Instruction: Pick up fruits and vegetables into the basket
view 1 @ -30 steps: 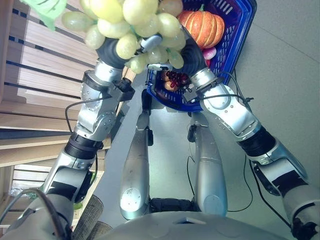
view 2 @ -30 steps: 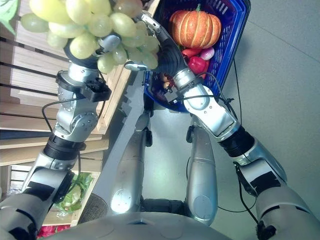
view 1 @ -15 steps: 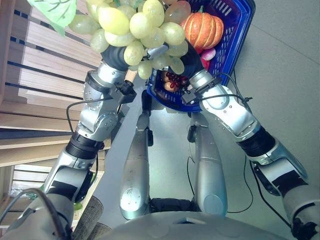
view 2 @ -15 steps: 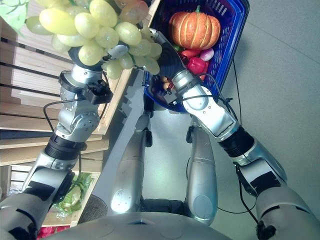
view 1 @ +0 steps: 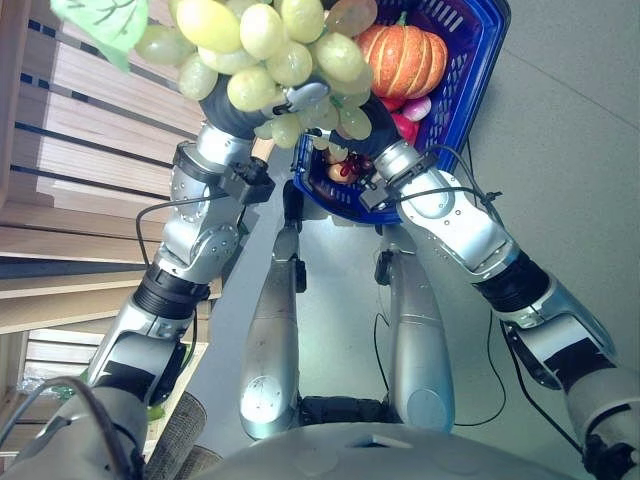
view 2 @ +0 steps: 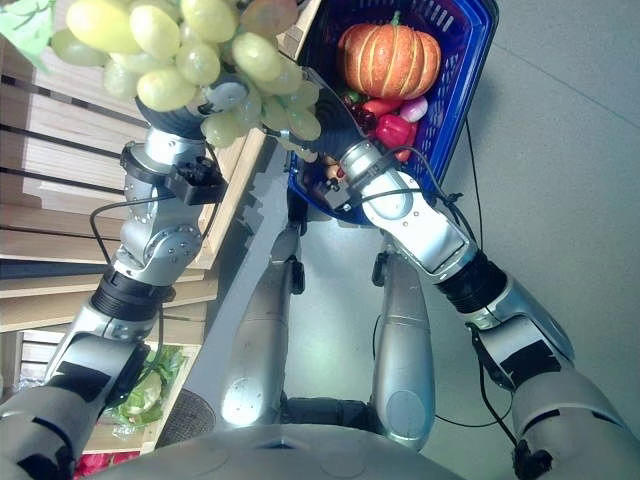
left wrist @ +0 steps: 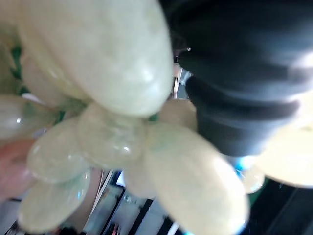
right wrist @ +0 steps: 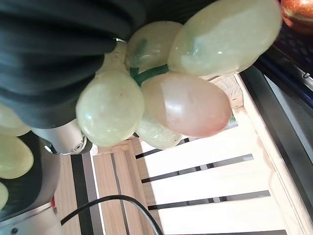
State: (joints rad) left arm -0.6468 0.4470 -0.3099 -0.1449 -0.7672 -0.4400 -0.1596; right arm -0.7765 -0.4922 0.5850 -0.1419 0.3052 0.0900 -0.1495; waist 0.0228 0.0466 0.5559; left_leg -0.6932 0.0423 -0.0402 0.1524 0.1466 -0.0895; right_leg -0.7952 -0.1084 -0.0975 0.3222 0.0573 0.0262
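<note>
A big bunch of pale green grapes (view 1: 270, 40) with a green leaf (view 1: 100, 20) hangs close under the camera, up at chest height. My left hand (view 1: 235, 108) is under it, one finger (view 1: 303, 95) curled round the grapes (left wrist: 112, 63). My right hand (view 1: 375, 122) reaches up against the bunch from the other side, its front hidden behind the grapes (right wrist: 186, 103). Behind it on the floor stands the blue basket (view 1: 470, 80), with an orange pumpkin (view 1: 405, 58), red peppers (view 2: 395, 128) and dark red berries (view 1: 340, 165) inside.
Pale wooden slatted shelves (view 1: 80, 120) run along my left side, close to the left arm. A crate with leafy greens (view 2: 150, 390) lies low on the left. Grey floor (view 1: 560, 150) spreads right of the basket.
The bunch has stayed in about the same place. Both arms moved only slightly. More of the basket's near corner shows below the grapes.
</note>
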